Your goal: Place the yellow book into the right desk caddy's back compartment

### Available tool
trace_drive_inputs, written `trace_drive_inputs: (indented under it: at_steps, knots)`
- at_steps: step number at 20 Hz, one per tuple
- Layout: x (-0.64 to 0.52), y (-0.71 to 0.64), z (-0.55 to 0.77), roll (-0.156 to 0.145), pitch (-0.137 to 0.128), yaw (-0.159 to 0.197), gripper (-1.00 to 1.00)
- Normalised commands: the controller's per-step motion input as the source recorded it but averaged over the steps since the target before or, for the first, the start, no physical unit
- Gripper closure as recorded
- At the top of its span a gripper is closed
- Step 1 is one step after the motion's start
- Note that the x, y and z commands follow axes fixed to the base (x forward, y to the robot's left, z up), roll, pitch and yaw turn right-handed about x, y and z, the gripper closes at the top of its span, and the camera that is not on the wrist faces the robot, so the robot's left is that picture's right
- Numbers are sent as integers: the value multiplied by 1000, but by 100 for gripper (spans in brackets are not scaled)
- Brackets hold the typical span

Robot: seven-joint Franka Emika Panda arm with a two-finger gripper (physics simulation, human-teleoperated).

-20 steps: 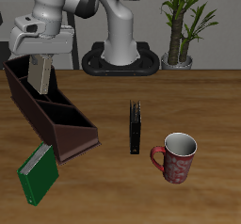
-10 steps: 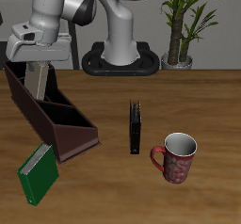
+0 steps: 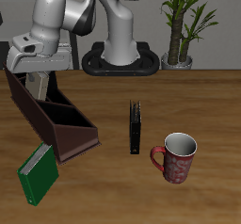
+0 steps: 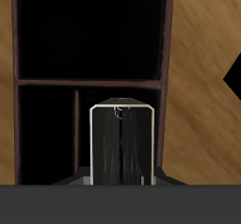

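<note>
Above the right desk caddy [image 3: 47, 115], jaws grip the yellow book [image 3: 41, 81].

Yellow book [image 3: 41, 85] upright, partly inside right desk caddy [image 3: 52, 115].

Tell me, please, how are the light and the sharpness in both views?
Exterior view: even, soft light, sharp, no glare; faint shadow beside the mug. Wrist view: the right desk caddy is almost black inside, detail lost; the yellow book shows edge-on, pale-rimmed.

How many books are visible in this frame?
3. The yellow book hangs in the pincer, partly inside the caddy; a green book lies beside the caddy's front end; a black book stands near the mug.
</note>
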Motion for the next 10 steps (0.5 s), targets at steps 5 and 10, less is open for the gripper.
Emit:
trace_drive_inputs:
  at_steps: [5, 10]
  knots:
    - [138, 37, -267, 5, 29, 3, 100]
    - [40, 53, -235, 11, 31, -10, 100]
